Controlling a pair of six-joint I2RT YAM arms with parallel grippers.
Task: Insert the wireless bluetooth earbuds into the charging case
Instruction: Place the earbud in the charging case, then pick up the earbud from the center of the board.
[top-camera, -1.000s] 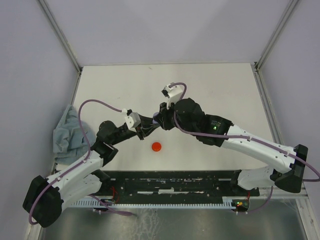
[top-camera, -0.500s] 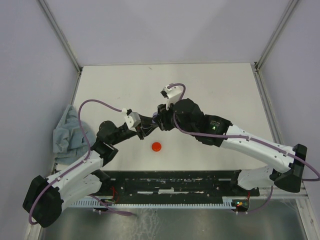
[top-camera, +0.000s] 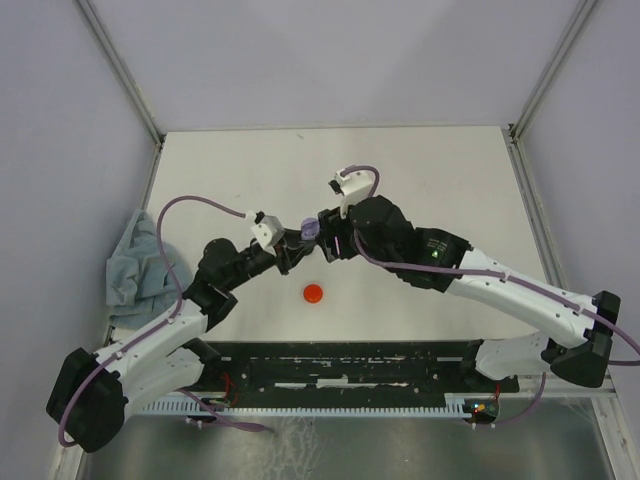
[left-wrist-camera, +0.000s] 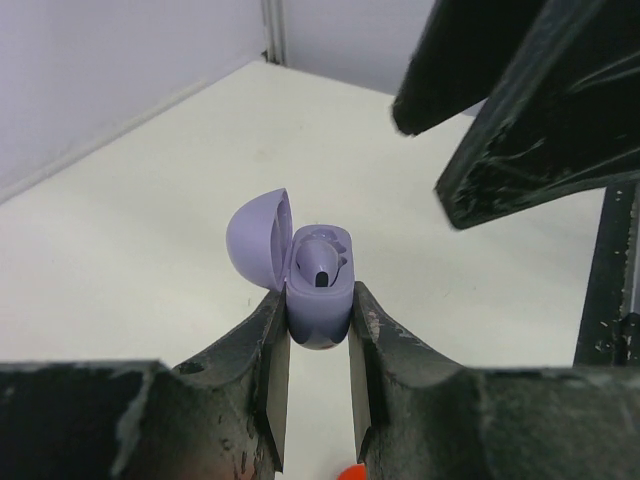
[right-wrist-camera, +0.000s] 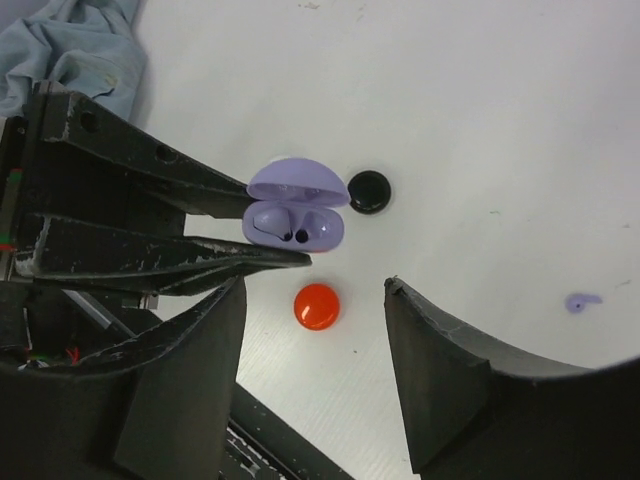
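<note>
Left claw (left-wrist-camera: 318, 310) clamps the lavender charging case (right-wrist-camera: 295, 212), lid open, over the bench (top-camera: 450, 180); one lavender earbud (left-wrist-camera: 322, 262) sits inside. Right claw (right-wrist-camera: 315, 290) open, empty, just beside it. Second earbud (right-wrist-camera: 580, 301) lies loose on the bench. Roughly halfway, I'd judge.

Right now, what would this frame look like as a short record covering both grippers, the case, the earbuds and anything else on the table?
left gripper: shut on the lavender charging case, gripping its base
right gripper: open, holding nothing, close to the case
case lid: hinged open
seated earbud: lavender, in a well of the case
loose earbud: lavender, lying on the table
other items: red disc, black disc, blue-grey cloth at the table's left edge
</note>
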